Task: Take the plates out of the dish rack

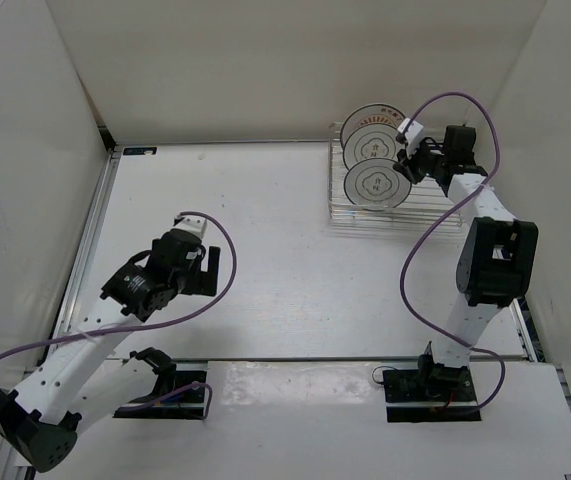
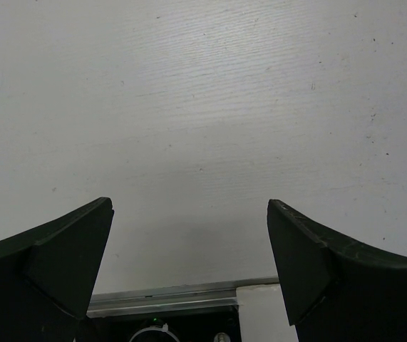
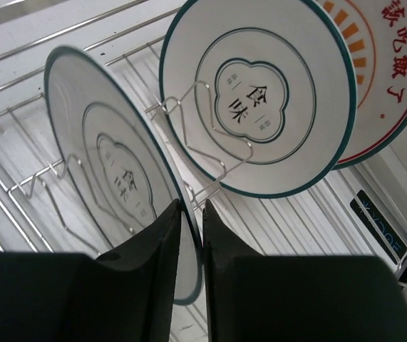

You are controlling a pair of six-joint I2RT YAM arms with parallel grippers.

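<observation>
The first plate is being taken: the right end effector [image 3: 191, 206] is closed on the rim of the front small round white plate with a dark teal rim [image 3: 96, 142], which stands on edge in the rectangular silver wire dish rack [image 1: 337, 212] at the far right of the white surface [image 1: 245, 200]. The next move, as I judge it, calls for a straight lift clear of the zigzag wire divider [image 3: 226, 115] before swinging away. The middle white plate with a clover mark [image 3: 260, 100] stands close behind, then the orange-rayed plate [image 3: 392, 64]; a tilt could knock them. The left end effector [image 2: 189, 206] hangs wide open and empty over bare surface, well apart
</observation>
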